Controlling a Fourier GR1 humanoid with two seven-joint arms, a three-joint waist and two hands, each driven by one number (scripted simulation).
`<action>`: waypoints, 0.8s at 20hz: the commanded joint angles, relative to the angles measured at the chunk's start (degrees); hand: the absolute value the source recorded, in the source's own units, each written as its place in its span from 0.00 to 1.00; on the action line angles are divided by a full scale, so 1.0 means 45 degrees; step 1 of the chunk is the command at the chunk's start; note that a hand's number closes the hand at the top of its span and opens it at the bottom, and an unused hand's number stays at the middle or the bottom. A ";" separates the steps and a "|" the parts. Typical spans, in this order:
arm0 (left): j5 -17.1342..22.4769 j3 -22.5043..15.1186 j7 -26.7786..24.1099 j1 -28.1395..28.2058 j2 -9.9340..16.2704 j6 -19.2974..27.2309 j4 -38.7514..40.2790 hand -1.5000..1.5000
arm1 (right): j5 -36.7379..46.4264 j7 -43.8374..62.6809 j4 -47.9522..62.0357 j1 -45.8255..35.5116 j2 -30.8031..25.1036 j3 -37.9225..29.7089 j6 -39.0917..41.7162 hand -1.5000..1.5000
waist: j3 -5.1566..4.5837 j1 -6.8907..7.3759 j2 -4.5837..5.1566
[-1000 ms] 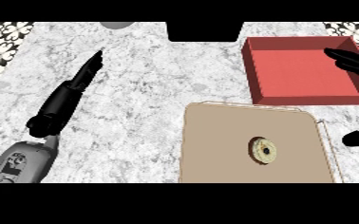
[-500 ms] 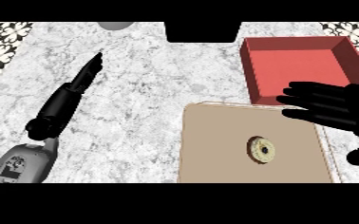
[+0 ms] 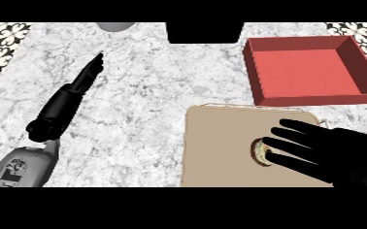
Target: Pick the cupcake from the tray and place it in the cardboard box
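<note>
A small cupcake (image 3: 259, 152) with a pale top lies on the tan tray (image 3: 219, 150) at the lower right. My right hand (image 3: 323, 149) hovers over the tray with straight fingers (image 3: 287, 143) spread, their tips covering the cupcake's right side. It holds nothing. The red cardboard box (image 3: 305, 70) stands open beyond the tray at the upper right, with nothing inside. My left hand (image 3: 75, 89) rests flat on the marble counter at the left, fingers straight and pointing away.
A black recess (image 3: 204, 31) cuts into the counter's far edge at the middle. Part of a grey round object (image 3: 117, 26) shows at the top left. Patterned tiles sit in the upper corners.
My right hand has moved from over the red box down and toward me onto the tray, reaching the cupcake. The left hand has not moved.
</note>
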 commanded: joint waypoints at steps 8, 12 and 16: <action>-0.0567 0.0477 0.0079 0.0168 -0.0613 -0.0605 -0.0156 0.50 | 0.3029 0.1030 -0.0920 0.1847 0.1448 0.0621 0.0619 0.00 | 0.0008 0.0040 0.0025; -0.0568 0.0922 -0.0571 0.0347 -0.0595 -0.1063 0.0226 0.50 | 0.4166 0.1352 -0.0168 0.0987 0.2901 0.1324 0.0525 0.00 | 0.0006 0.0121 0.0035; -0.0645 0.1040 0.0058 0.1019 -0.0405 -0.1268 -0.0995 0.50 | 0.5367 0.1220 -0.0010 0.2495 0.3212 0.1708 -0.0844 0.00 | 0.0012 0.0089 0.0011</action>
